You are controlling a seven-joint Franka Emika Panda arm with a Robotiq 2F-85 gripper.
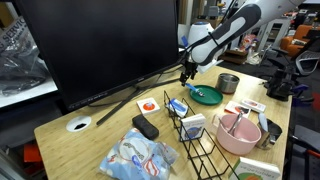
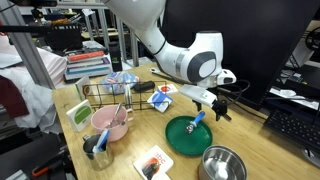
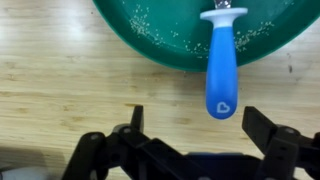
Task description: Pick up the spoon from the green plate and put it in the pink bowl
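Note:
The spoon (image 3: 222, 70) has a blue handle with a small heart mark. It lies on the dark green plate (image 3: 150, 35), and its handle sticks out over the rim above the wooden table. My gripper (image 3: 198, 125) is open and empty, just above and short of the handle's end, with a finger on each side. In both exterior views the gripper (image 1: 186, 72) (image 2: 218, 108) hovers at the plate's edge (image 1: 210, 98) (image 2: 180, 140), by the spoon (image 2: 197, 121). The pink bowl (image 1: 238, 135) (image 2: 108, 125) stands apart with a metal utensil in it.
A metal cup (image 1: 229, 83) (image 2: 222, 163) stands next to the plate. A black wire rack (image 1: 195, 135) sits beside the bowl. A large monitor (image 1: 100, 45), a black remote (image 1: 145, 127), packets (image 1: 138, 155) and a card with a red dot (image 1: 148, 104) are also on the table.

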